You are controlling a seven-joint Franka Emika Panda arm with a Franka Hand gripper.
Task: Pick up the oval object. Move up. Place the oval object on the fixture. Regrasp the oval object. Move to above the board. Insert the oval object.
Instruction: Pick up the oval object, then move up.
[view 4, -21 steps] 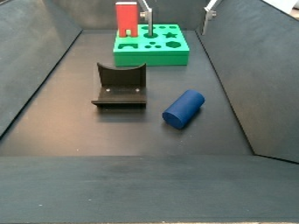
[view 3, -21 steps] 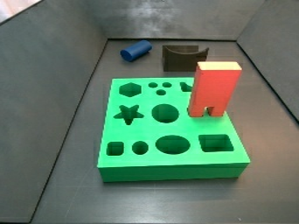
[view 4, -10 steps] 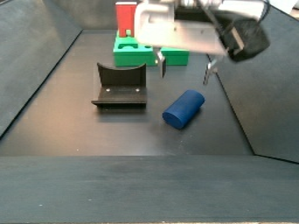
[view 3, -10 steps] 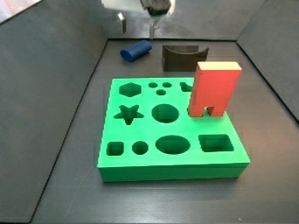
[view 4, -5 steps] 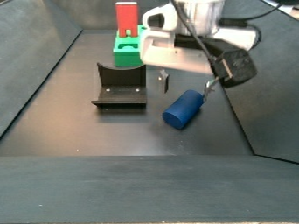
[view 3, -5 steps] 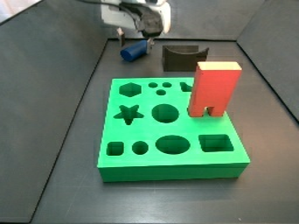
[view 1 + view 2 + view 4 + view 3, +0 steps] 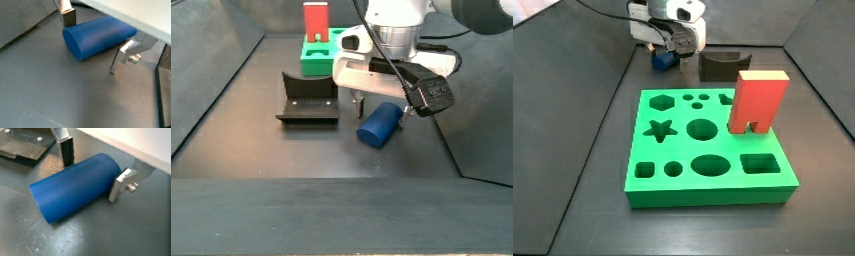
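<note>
Dark grey floor, walls all round. I see the green board (image 7: 711,140) and red block (image 7: 758,100) whole only in a side view. My tool (image 7: 92,173) is spread, fingers (image 7: 67,152) straddling the blue peg (image 7: 77,187), lying beside the fixture (image 7: 309,100).

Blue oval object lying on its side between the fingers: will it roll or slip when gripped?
The oval object looks smooth and rigid, so it may slip. Lying on its curved side, a nudge would likely roll it. The gripper straddles it with its fingers apparently not yet touching.
</note>
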